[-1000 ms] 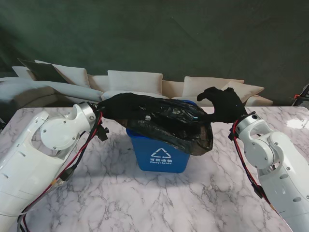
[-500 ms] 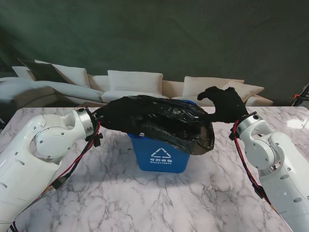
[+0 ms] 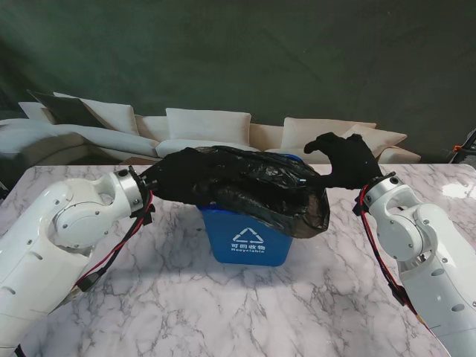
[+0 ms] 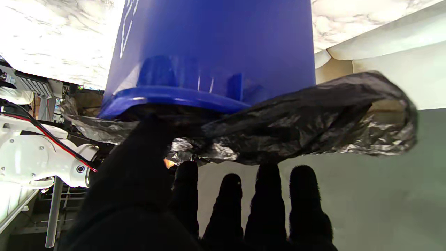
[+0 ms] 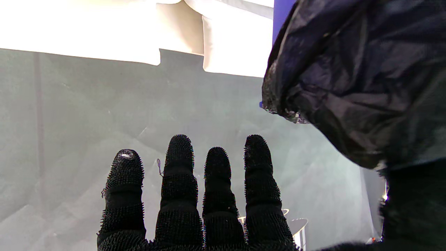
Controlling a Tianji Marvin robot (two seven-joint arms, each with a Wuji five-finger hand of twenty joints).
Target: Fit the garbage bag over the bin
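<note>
- the blue bin (image 3: 245,236) stands on the marble table (image 3: 223,312), about in the middle, between the two arms.
- the black garbage bag (image 3: 253,186) lies over the top of the bin. it hangs down the bin's right side and covers the rim there.
- on the bin's left side, part of the blue rim (image 4: 181,96) shows in the left wrist view, with the bag bunched up against it.
- the left hand (image 3: 175,175) is at the bag's left end, up by the top of the bin. it wears a black glove and is hard to tell from the black bag.
- in the left wrist view the left hand's four fingers (image 4: 266,202) are straight and a little apart, with the bag just past their tips. the thumb (image 4: 139,164) reaches up to the bag at the rim. i cannot tell if the thumb is pinching the bag or just touching it.
- the right hand (image 3: 343,160) is up at the bag's right end, just beside the bin.
- in the right wrist view its four fingers (image 5: 179,181) are straight, side by side, and hold nothing. the thumb (image 5: 413,205) sits right by the bag (image 5: 355,80), and the bag covers its tip, so i cannot tell if it holds the bag.
- a pale sofa (image 3: 208,130) is behind the table.
</note>
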